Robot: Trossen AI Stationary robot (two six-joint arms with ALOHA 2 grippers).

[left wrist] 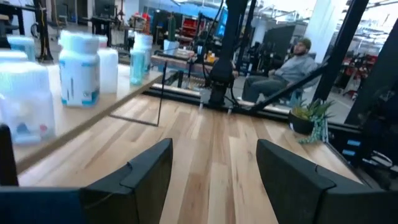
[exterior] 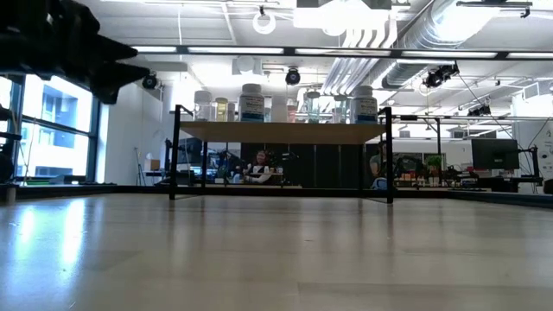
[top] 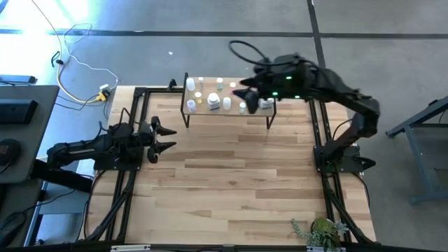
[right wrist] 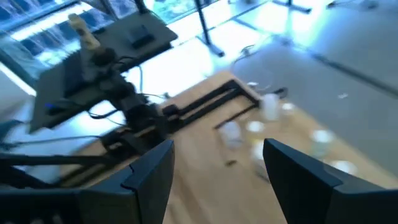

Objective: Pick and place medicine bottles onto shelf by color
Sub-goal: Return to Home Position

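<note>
Medicine bottles (top: 213, 100), all on shelf (top: 227, 113): sorting judged complete.
Right gripper (top: 243, 91) spread, empty, over shelf's right end; left gripper (top: 170, 138) spread, parked at table (top: 231, 182) left.

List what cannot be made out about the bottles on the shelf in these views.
High view: the right hand and its arm cover the right end of the shelf, hiding whatever stands there.
High view: the medicine bottles are too small to read labels.
Low view: front bottles hide any behind them.
Left wrist view: the nearest bottles are cut off by the edge.
The left hand waits aside, hiding nothing.
</note>
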